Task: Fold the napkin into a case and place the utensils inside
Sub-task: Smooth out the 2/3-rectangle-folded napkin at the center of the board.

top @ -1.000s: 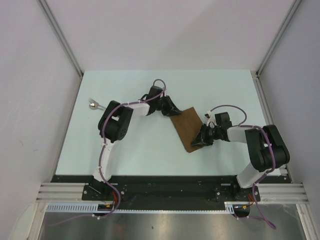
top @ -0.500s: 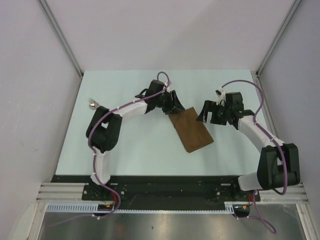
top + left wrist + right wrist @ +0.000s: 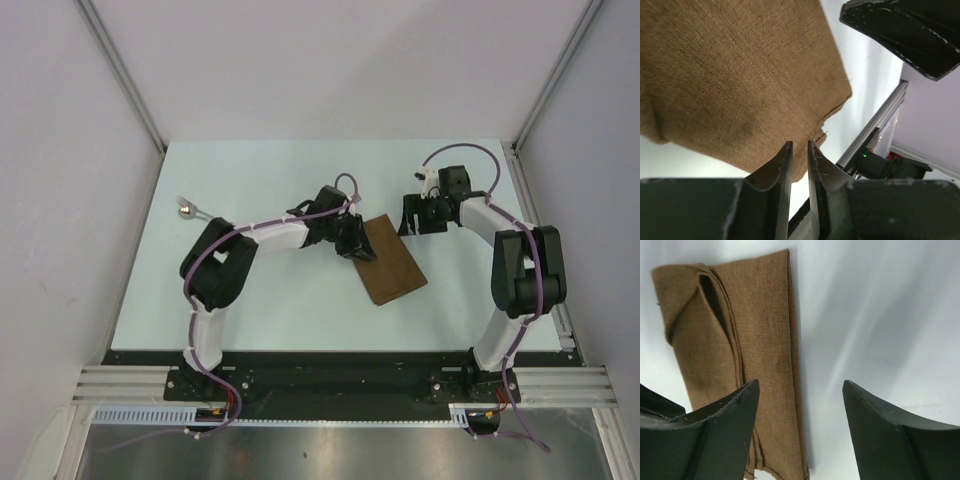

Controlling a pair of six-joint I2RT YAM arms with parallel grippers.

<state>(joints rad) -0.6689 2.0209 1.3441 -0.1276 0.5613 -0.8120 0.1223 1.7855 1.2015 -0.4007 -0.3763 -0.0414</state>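
The brown napkin [image 3: 394, 264] lies folded into a narrow case in the middle of the table, and its layered pocket mouth [image 3: 710, 295] shows in the right wrist view. My left gripper [image 3: 357, 247] hovers over the napkin's left long side. Its jaws stand a narrow gap apart with nothing between them [image 3: 798, 145]. My right gripper [image 3: 410, 222] is open just beyond the napkin's far right corner, over bare table beside the cloth's long edge [image 3: 800, 387]. One utensil [image 3: 187, 209], with a silver head, lies far left on the table.
The pale table [image 3: 280, 300] has a metal frame rail [image 3: 530, 215] along its right side and white walls all around. The black fingers of the right gripper [image 3: 905, 35] show at the top right of the left wrist view.
My right gripper let go of the napkin's near right edge, swung to the far right and opened. My left gripper shifted toward the front, from the napkin's far corner to over its left long side. The napkin now lies flat.
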